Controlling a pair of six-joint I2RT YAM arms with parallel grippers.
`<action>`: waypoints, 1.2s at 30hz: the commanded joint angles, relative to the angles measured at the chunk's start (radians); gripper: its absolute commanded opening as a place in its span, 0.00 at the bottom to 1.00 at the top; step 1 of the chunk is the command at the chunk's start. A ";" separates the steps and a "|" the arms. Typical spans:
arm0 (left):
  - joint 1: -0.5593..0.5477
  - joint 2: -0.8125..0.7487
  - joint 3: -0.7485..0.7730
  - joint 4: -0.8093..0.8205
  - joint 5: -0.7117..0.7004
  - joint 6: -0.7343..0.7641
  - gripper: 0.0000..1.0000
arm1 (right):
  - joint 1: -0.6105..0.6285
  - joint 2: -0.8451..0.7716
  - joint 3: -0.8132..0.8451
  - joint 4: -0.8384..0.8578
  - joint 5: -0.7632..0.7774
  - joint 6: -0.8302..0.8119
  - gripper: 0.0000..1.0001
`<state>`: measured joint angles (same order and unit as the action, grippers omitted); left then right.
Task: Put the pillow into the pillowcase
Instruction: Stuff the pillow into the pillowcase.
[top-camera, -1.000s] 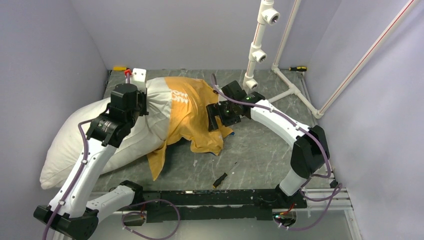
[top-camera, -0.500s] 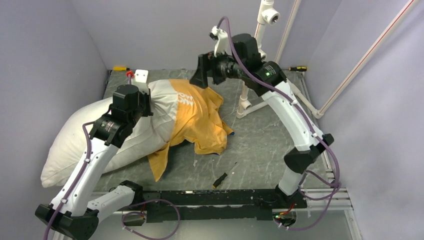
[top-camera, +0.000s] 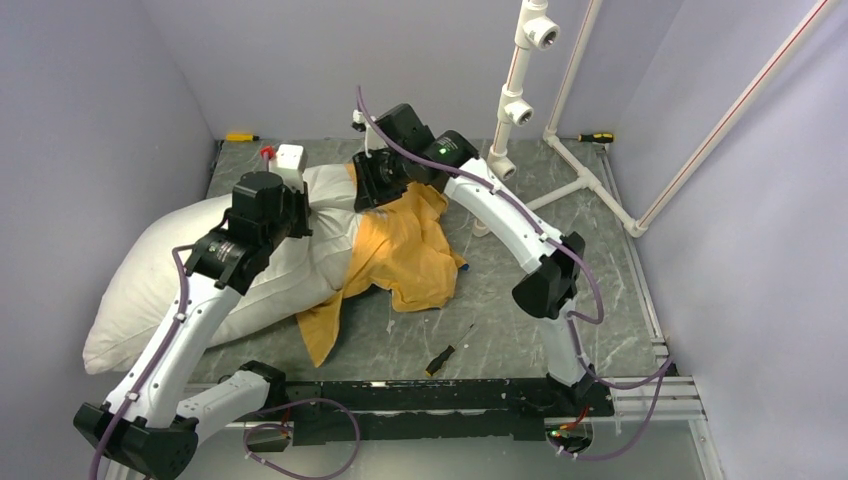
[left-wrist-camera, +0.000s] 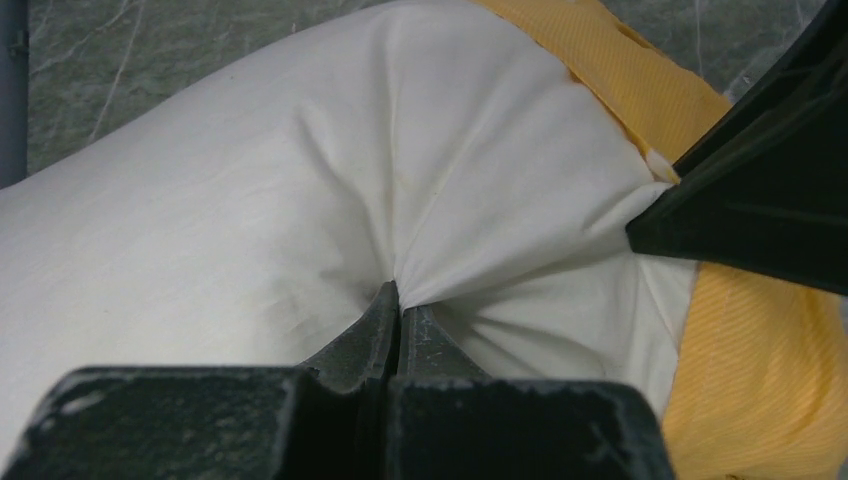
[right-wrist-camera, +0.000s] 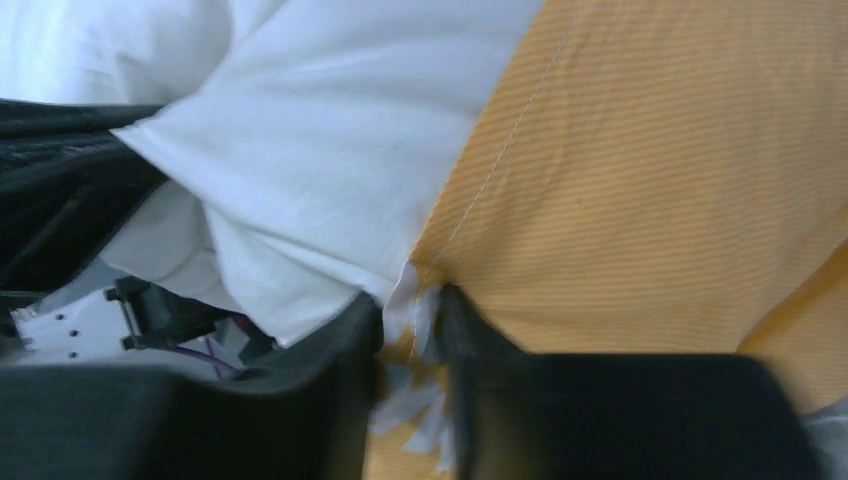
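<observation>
Orange pillowcase over white pillow end

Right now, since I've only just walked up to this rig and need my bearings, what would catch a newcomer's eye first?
A big white pillow sprawls across the left side of the table, one end tucked into an orange-yellow pillowcase crumpled at the middle. The left fingers pinch a pucker of the pillow's cloth. The right fingers grip the pillowcase's edge where orange meets white.
</observation>
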<state>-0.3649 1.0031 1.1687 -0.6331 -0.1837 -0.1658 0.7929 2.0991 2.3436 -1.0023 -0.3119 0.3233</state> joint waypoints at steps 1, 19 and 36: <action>0.020 -0.023 0.006 0.050 -0.059 -0.005 0.00 | 0.002 -0.081 -0.026 0.029 -0.055 0.009 0.16; 0.020 0.018 -0.049 0.121 -0.002 -0.076 0.00 | -0.095 -0.282 -0.476 0.815 -0.622 0.372 0.29; 0.020 -0.021 -0.078 0.092 -0.008 -0.071 0.00 | -0.076 -0.215 -0.192 0.170 -0.134 0.094 0.57</action>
<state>-0.3576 0.9985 1.0992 -0.5491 -0.1524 -0.2317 0.7036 1.8812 2.0563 -0.6857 -0.5808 0.4988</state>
